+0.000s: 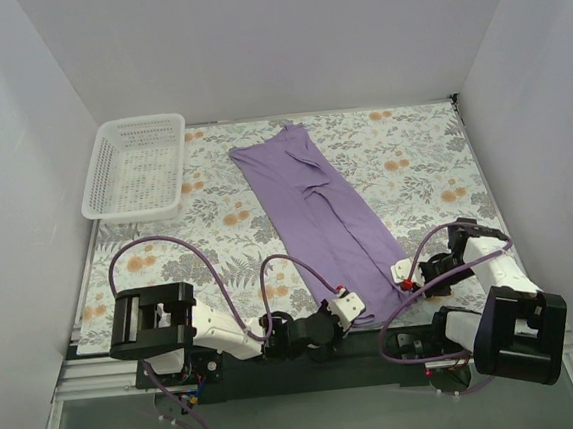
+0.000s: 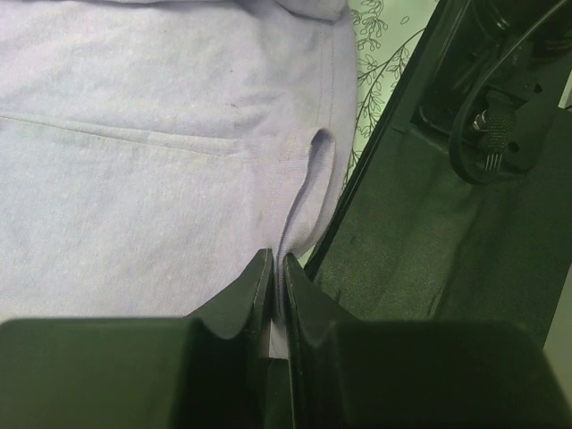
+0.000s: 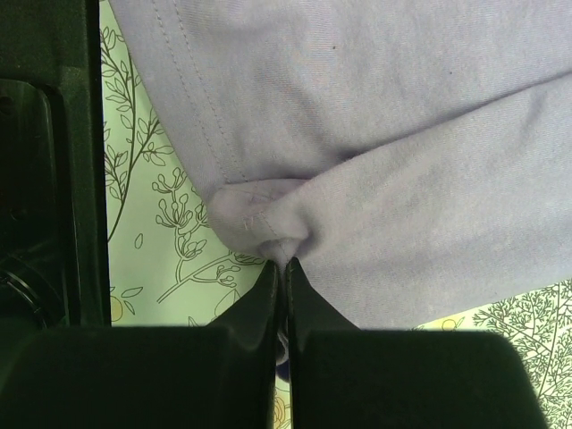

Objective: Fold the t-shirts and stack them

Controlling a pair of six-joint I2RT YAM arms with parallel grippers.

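A lavender-purple t-shirt [image 1: 311,207] lies folded into a long narrow strip, running from the back centre of the table down to its near edge. My left gripper [image 1: 346,302] is shut on the near left corner of the t-shirt [image 2: 161,170], with a pinch of cloth between its fingertips [image 2: 276,261]. At the near right corner my right gripper [image 1: 404,272] is shut on a bunched hem of the t-shirt [image 3: 357,134], its fingertips [image 3: 284,266] closed together on the cloth.
A white plastic basket [image 1: 137,167] stands at the back left on the floral table cover [image 1: 413,163]. White walls enclose the table on three sides. The black mounting rail [image 2: 420,250] runs along the near edge, just beside both grippers.
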